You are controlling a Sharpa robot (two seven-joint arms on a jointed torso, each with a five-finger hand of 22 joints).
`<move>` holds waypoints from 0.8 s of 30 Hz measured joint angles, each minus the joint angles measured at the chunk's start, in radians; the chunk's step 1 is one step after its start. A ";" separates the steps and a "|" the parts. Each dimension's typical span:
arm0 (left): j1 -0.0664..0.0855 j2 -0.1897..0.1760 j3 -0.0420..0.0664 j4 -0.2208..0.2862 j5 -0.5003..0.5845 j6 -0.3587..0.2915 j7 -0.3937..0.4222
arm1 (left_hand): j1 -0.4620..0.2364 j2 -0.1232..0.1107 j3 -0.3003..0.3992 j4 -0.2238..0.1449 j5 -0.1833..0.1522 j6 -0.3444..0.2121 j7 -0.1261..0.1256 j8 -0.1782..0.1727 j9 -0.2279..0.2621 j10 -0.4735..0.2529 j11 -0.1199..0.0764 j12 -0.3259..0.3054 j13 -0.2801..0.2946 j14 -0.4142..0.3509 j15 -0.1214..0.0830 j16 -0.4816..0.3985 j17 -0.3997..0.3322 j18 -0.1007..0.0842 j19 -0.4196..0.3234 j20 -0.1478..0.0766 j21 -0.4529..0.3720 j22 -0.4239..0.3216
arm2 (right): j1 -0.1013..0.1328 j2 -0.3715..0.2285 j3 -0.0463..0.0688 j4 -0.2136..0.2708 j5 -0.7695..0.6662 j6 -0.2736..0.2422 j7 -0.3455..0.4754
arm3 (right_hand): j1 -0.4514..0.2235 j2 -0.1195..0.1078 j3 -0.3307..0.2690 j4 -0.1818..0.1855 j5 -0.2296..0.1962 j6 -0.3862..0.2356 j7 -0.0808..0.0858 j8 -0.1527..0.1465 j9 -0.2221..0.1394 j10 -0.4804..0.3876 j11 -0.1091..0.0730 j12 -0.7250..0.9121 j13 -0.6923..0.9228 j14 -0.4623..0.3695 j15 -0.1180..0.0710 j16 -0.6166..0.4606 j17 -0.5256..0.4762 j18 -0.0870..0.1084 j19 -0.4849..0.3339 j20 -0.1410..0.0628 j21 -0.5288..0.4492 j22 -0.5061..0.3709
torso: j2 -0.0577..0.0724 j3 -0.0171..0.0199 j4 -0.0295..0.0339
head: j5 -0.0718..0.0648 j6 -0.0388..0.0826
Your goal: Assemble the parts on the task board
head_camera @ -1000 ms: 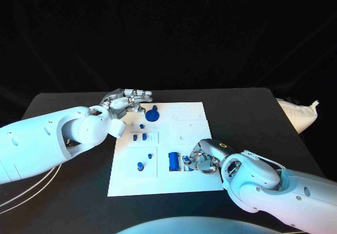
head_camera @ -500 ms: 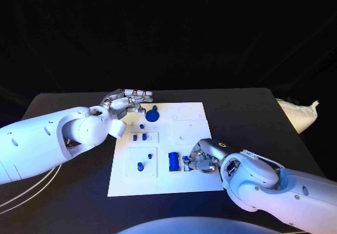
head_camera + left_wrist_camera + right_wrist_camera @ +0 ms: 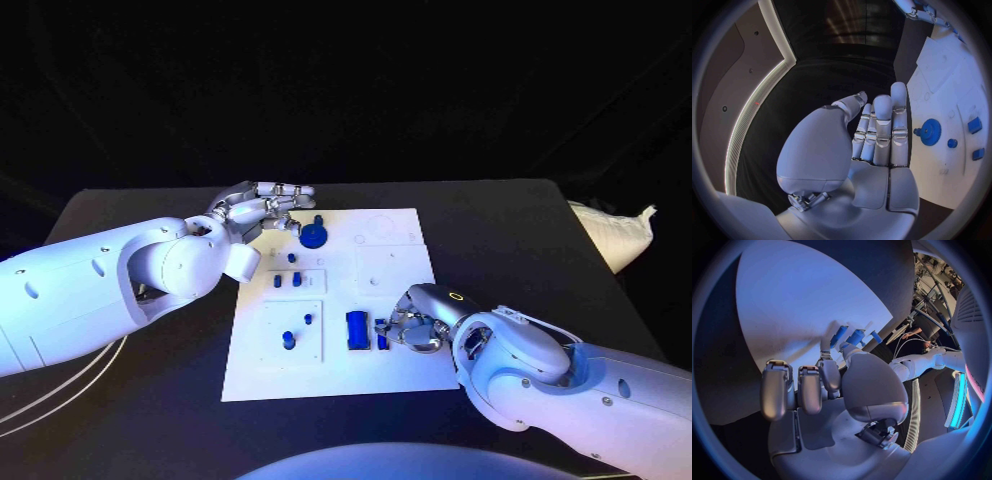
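The white task board (image 3: 392, 268) lies in the middle of the black table. My left hand (image 3: 265, 209) hovers at its far left corner, fingers straight and together (image 3: 882, 131), holding nothing. A blue gear (image 3: 313, 237) (image 3: 929, 132) sits on the board just beside those fingertips. My right hand (image 3: 417, 326) is above the board's near right part, fingers curled. Its thumb and a finger pinch a small blue part (image 3: 382, 339) (image 3: 856, 337) next to an upright blue block (image 3: 356, 329). Several small blue pegs (image 3: 287, 281) stand in the board's left half.
A white bag (image 3: 617, 234) lies off the table's right edge. Cables (image 3: 51, 395) run along the near left of the table. Black tabletop (image 3: 505, 230) lies on both sides of the board.
The right hand's fingers have worked slightly at the small blue part, which now sits a little lower beside the blue block. The left hand has barely moved.
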 measured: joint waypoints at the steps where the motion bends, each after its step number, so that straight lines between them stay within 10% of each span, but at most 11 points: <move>1: 0.000 0.000 0.000 0.000 0.000 0.000 0.000 | 0.000 0.000 0.000 0.000 0.000 -0.003 -0.003 0.000 0.000 -0.003 0.003 0.000 0.000 0.000 0.000 0.004 0.001 0.000 0.000 0.000 0.000 0.000 | 0.000 0.000 0.000 0.000 0.000 0.001 0.000 | -0.004 -0.001 -0.004 0.005 0.000 0.000 0.000 0.000 0.000 0.000 0.000 0.000 0.000 0.000 0.000 0.000 0.000 0.000 0.000 0.000 0.000 -0.001 | 0.000 0.0000 0.0000 | 0.001 0.000; 16: 0.000 -0.001 0.000 -0.001 -0.002 0.003 -0.004 | 0.000 0.000 0.000 0.000 0.000 -0.003 -0.003 0.000 0.000 -0.004 0.004 0.000 0.000 0.000 0.000 0.005 0.006 0.000 0.000 0.000 0.000 0.000 | 0.000 -0.003 0.000 0.004 0.001 0.008 -0.001 | -0.022 -0.004 -0.058 0.003 -0.021 0.000 0.000 0.000 0.004 0.000 0.000 0.000 0.000 0.000 0.000 0.000 0.000 0.000 0.000 0.000 0.000 -0.002 | -0.001 0.0007 -0.0007 | 0.000 -0.001; 24: 0.000 -0.002 0.000 -0.001 -0.002 0.004 -0.005 | 0.000 0.000 0.000 0.000 0.000 -0.003 -0.003 0.000 0.000 -0.004 0.004 0.004 0.000 0.000 0.000 0.005 0.006 0.000 0.000 0.000 0.000 0.000 | 0.000 -0.011 0.000 0.000 0.001 0.010 0.000 | 0.104 -0.037 -0.088 -0.082 -0.176 -0.006 0.001 0.004 0.010 0.000 0.000 -0.017 0.005 0.000 0.000 0.000 0.000 0.000 0.000 0.000 -0.005 -0.013 | 0.000 0.0008 -0.0008 | 0.000 -0.002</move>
